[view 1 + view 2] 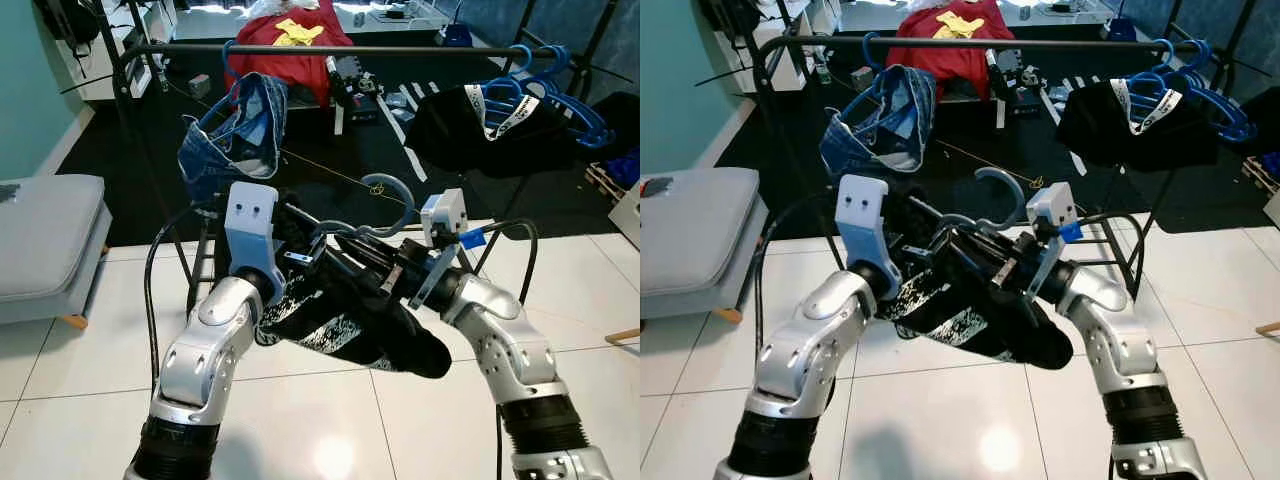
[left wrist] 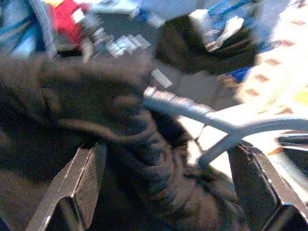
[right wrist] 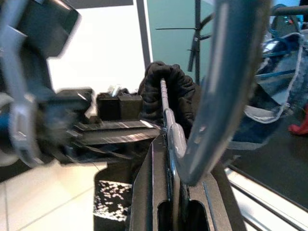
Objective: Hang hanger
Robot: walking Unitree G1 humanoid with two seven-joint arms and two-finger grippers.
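Up close, the right tool (image 1: 385, 268) is clamped on the grey hanger (image 1: 392, 190), the left tool (image 1: 318, 250) spread around its black garment (image 1: 350, 320); next, I reckon, lift the hook onto the rail (image 1: 400, 49).

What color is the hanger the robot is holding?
Grey-blue. The hanger shows best in the left eye view, its hook curving up between the two grippers.

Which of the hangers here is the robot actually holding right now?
The grey hanger carrying the black garment, held low in front of the rack between both grippers. The blue hangers all hang on the rail, untouched.
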